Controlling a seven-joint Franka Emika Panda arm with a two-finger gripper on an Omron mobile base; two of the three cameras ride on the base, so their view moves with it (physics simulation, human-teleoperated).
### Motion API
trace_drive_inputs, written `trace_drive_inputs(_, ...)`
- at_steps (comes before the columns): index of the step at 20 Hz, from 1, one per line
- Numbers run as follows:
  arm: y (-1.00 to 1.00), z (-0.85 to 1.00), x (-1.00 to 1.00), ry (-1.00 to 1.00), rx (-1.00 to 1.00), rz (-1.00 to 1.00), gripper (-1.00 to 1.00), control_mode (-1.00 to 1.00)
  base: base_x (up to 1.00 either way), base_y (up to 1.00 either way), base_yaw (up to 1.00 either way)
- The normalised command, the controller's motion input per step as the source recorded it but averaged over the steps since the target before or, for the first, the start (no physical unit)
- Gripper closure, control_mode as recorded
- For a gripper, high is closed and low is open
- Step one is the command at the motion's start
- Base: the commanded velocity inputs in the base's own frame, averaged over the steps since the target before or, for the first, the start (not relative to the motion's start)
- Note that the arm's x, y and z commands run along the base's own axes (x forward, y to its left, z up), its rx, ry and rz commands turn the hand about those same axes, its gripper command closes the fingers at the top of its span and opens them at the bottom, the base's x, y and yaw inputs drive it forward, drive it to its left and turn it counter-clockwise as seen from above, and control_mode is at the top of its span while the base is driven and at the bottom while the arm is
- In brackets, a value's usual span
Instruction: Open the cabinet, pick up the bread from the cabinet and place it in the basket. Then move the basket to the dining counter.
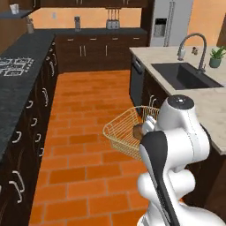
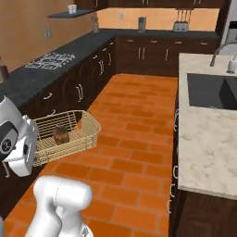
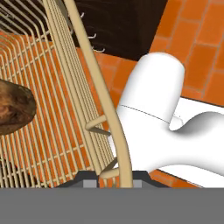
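Observation:
The golden wire basket (image 1: 115, 129) hangs in the air over the orange tile floor, level with my arm. In the hand view my gripper (image 3: 114, 177) is shut on the basket rim (image 3: 94, 74), with the rim wire running up between the fingertips. The small brown bread (image 1: 138, 131) lies inside the basket (image 2: 94, 123), and shows as a dark lump, the bread (image 2: 60, 134), on the mesh floor. It sits at the left in the hand view as the bread (image 3: 13, 107). The beige dining counter (image 1: 207, 108) runs along the right, its near end (image 2: 203, 143) bare. The cabinet is in view.
A black sink (image 1: 183, 75) with a faucet (image 1: 194, 44) is set in the dining counter, and a small plant (image 1: 216, 57) stands behind it. The black speckled counter (image 2: 41, 76) with low cabinets lines the left. A fridge (image 1: 170, 22) stands at the back.

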Motion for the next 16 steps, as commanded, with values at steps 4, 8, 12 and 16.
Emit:
trace_drive_inputs(4,0.0,0.0,0.0,0.0,0.0,0.0,1.0,1.0,0.56,0.51,-0.75)
trace_drive_inputs(8,0.0,0.0,0.0,0.0,0.0,0.0,1.0,1.0,0.71,0.58,-0.73)
trace_drive_inputs(12,0.0,0.0,0.0,0.0,0.0,0.0,1.0,1.0,0.57,0.55,-0.74)
trace_drive_inputs(16,0.0,0.0,0.0,0.0,0.0,0.0,1.0,1.0,0.33,0.39,-0.81)
